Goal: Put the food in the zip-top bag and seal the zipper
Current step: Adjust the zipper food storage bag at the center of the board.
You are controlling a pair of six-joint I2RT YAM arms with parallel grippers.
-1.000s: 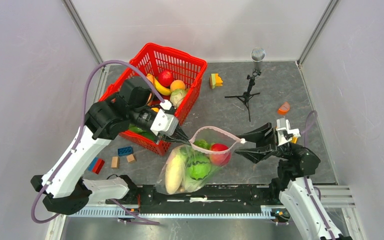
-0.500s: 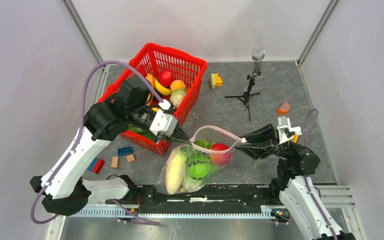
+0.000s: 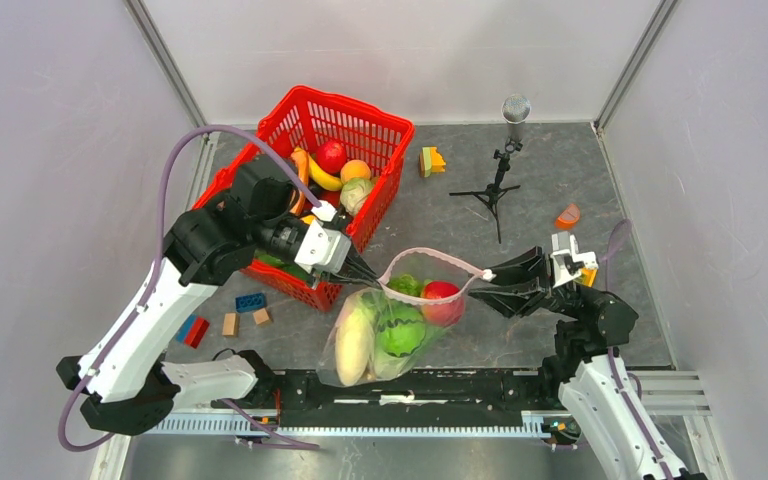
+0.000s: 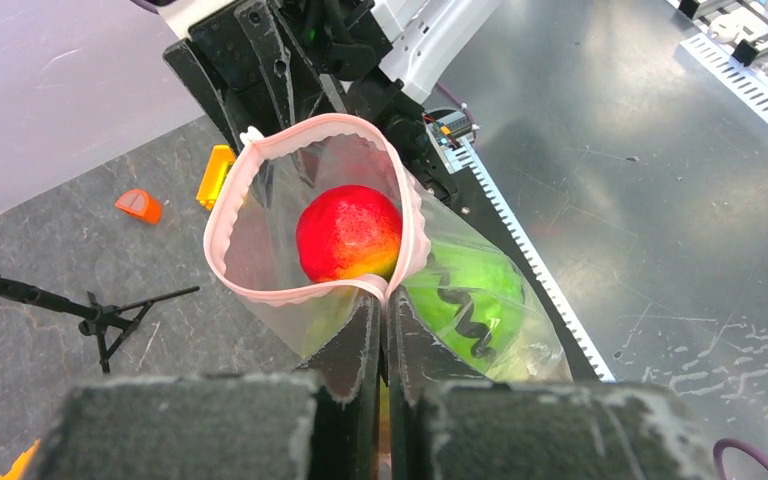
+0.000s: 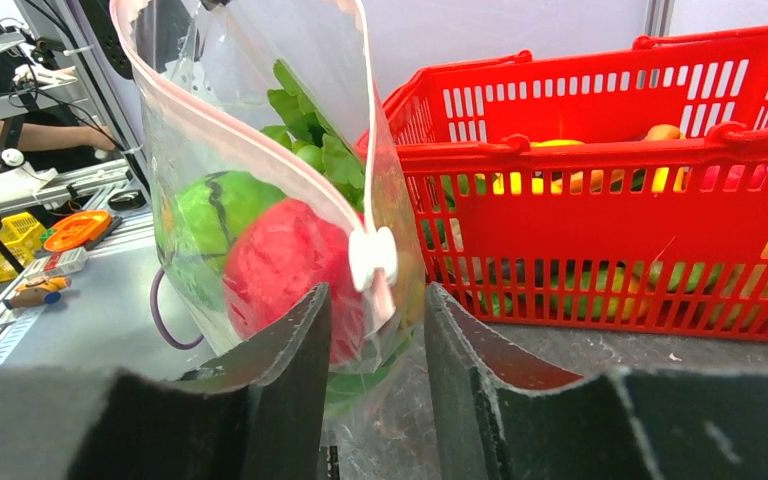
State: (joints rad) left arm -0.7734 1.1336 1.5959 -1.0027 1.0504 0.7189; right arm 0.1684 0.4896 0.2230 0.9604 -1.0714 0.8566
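Observation:
The clear zip-top bag [image 3: 385, 340] hangs between my two grippers with its mouth open. Inside lie a long cream-white vegetable [image 3: 353, 340], a green striped melon [image 3: 400, 330], lettuce [image 3: 405, 287] and a round red fruit [image 3: 442, 300] [image 4: 348, 232]. My left gripper [image 3: 368, 278] [image 4: 382, 300] is shut on the left end of the pink zipper [image 3: 430, 255] [image 4: 222, 215]. My right gripper [image 3: 488, 283] [image 5: 375, 295] stands open, its fingers on either side of the bag's right end just below the white slider [image 5: 373, 257], not pinching it.
The red mesh basket [image 3: 380, 125] [image 5: 610, 160] behind the left arm holds bananas [image 3: 322, 178] and other toy produce. A small tripod with a microphone [image 3: 500, 190] stands at the back right. Small blocks [image 3: 250, 302] lie at the left, an orange piece [image 3: 567, 215] near the right arm.
The right gripper's jaws have narrowed and it has slid in around the bag's right end. The bag now hangs slightly higher and tauter; the left gripper has kept its grip.

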